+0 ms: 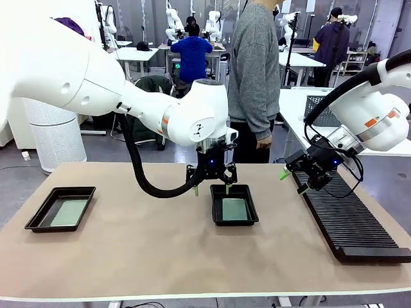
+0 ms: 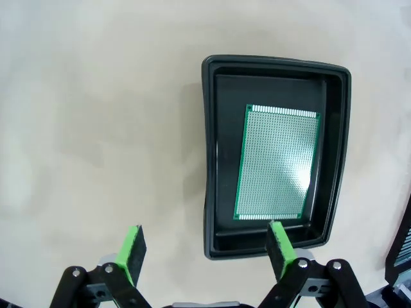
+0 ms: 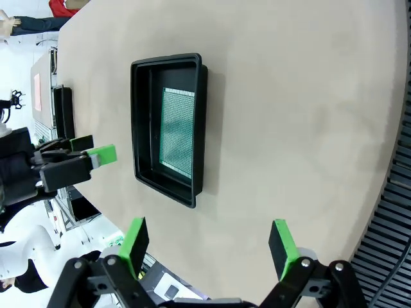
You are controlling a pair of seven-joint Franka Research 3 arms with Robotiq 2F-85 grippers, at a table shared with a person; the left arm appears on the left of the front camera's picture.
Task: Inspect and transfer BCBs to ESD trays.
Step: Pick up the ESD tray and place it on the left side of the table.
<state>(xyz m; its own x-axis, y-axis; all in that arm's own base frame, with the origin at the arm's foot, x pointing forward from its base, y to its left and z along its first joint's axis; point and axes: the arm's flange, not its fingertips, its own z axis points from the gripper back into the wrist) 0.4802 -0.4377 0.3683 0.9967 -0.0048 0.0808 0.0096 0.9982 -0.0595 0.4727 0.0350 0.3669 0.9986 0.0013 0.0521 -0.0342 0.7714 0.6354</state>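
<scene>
Front view: two shallow black plastic ESD trays w/ sloped walls and flared rims sit on the matte tan table. The left tray is near the table's left edge, the centre tray mid-table; each has a thin flat green BCB on its floor, left BCB, centre BCB. A long black slotted rack runs along the right side. A person in a grey sweater stands at the far side; grey floor, white tables and other people behind. My left gripper hangs just above the centre tray's near-left rim, jaws spread, nothing in them. My right gripper hovers over bare table just left of the rack's far end, also spread and empty.

Left wrist view: centre tray w/ rounded corners, BCB a perforated grid, glare patch on it. My left gripper is wide apart, one pad over the tray's rim, touching nothing I can tell.

Right wrist view: same tray and BCB sideways, rack ribs at right. My right gripper is spread wide, empty, over bare table.
</scene>
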